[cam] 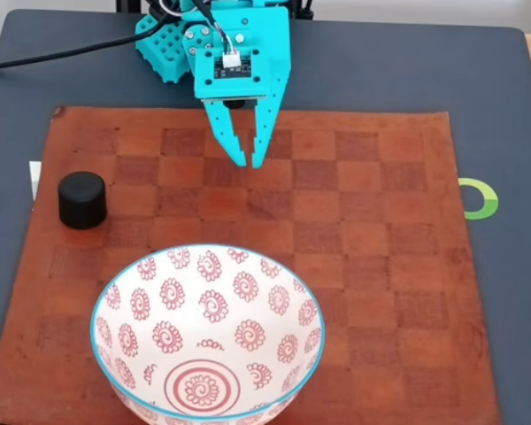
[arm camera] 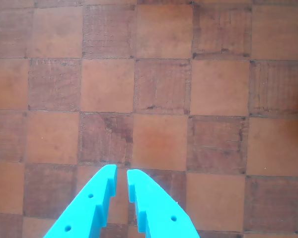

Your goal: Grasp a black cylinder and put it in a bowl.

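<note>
Presently, an entry by view:

Wrist view — pincer (arm camera: pixel 120 174): two turquoise fingers enter from the bottom edge, tips close together with only a thin gap between them; nothing held.
Wrist view — surface: a brown chequered mat (arm camera: pixel 159 89) of light and dark squares lies under the tips, with no object between or ahead of them.

Fixed view — pincer (cam: pixel 249 162): pointing down toward the upper middle of the chequered mat (cam: pixel 372 221), jaws nearly closed, empty.
Fixed view — arm: turquoise body at the top edge, with a black cable (cam: pixel 62 51) trailing off to the left.
Fixed view — black cylinder (cam: pixel 81 199): upright near the left edge of the mat, well apart from the pincer, to its left and nearer the camera.
Fixed view — bowl (cam: pixel 106 305): white with red spiral motifs and a light blue rim, at the bottom centre-left, near the cylinder but not touching it; its inside holds nothing.
Fixed view — tabletop (cam: pixel 407 71): dark grey, carrying the mat; a green ring mark (cam: pixel 483 198) shows at the mat's right side.

Progress: judged at the very start — cylinder not grasped, bowl empty.
Remaining: open the jaws, reach left to the cylinder, close on it, lift, carry over the bowl, release.
</note>
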`<state>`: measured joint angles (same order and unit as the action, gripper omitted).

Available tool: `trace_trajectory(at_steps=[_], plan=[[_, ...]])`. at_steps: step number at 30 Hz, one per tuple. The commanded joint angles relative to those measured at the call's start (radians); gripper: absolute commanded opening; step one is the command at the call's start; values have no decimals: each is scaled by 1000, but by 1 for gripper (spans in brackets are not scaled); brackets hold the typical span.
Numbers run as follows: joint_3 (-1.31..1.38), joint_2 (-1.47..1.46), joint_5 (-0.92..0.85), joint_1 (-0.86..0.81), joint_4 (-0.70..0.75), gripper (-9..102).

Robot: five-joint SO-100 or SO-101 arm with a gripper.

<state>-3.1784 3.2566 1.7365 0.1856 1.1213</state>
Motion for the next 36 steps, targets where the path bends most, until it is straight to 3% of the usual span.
trace_trajectory(at_steps=[1, 29, 36], plan=[[20, 9, -8, -15, 3, 0], [55, 9, -8, -15, 6, 0], [166, -8, -9, -18, 94, 0]])
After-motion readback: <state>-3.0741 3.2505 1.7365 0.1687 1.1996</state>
